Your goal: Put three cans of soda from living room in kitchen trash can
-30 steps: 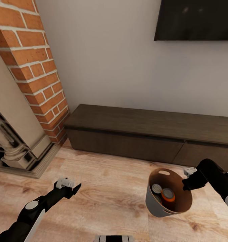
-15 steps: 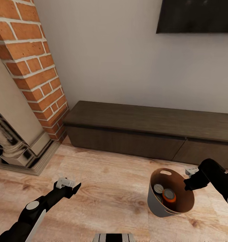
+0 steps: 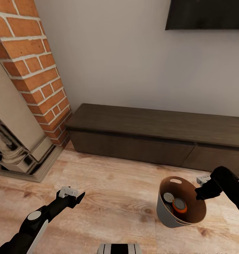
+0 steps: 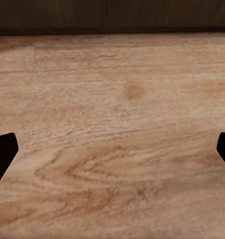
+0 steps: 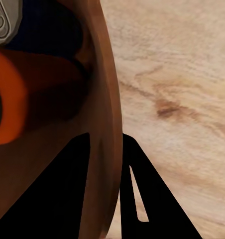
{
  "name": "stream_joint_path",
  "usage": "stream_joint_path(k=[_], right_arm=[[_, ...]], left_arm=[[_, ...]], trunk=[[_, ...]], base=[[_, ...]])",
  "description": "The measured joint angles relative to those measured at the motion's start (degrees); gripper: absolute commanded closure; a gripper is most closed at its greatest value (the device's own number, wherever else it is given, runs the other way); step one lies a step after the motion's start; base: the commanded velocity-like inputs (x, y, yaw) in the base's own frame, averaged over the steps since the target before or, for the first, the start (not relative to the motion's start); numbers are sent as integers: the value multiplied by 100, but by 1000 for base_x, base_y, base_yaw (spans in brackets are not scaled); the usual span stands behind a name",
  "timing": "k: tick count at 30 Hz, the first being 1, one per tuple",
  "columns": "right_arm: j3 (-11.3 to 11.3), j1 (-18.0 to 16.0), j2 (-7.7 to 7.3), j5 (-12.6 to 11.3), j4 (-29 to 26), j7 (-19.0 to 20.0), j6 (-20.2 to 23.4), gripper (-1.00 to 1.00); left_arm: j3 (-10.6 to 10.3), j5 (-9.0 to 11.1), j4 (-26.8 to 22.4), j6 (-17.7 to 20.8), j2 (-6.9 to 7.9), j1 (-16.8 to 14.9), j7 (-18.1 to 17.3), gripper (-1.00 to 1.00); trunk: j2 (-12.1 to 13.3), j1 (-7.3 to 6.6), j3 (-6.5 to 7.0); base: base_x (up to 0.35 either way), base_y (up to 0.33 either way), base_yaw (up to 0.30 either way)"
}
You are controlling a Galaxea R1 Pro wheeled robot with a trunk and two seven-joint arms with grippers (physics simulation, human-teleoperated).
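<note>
Two pincers: right (image 3: 198, 193) clamps the glossy round bin's (image 3: 165, 215) rim (copper-brown inside), left (image 3: 77, 196) parted.

Light wood plank floor (image 3: 112, 197), visible grain and knots, ran from fireplace to far wall. Long dark low cabinet (image 3: 158, 135) stood on it against wall. Red-brick fireplace (image 3: 35, 84) rose from floor at left, its stone base step (image 3: 31, 173) resting on planks. In left wrist view, bare floorboards (image 4: 117, 134) met cabinet's dark front (image 4: 112, 15).
</note>
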Motion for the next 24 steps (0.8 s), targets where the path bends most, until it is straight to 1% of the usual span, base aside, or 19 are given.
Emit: stream_joint_path(k=[1,8,14,20,24], right_arm=[[0,0,0,11,0,0,-5,100],[-2,-2,-47,-8,-2,-1,2,100],[0,0,-67,-10,-2,1,5,100],[5,-1,-72,-14,-2,1,4,100],[5,0,-72,-11,-2,1,2,100]], left_arm=[[0,1,0,0,0,0,0,-100],[0,7,0,0,-1,0,0,-100],[0,1,0,0,-3,0,0,-100],[0,0,0,0,-5,1,0,-100],[-5,-4,14,0,-5,2,0,-100]], trunk=[[-1,3,-22],[-2,2,-23],[-9,18,-155],[-10,18,-156],[-15,28,-244]], base=[[0,0,0],[0,0,0],[0,0,0],[0,0,0],[0,0,0]])
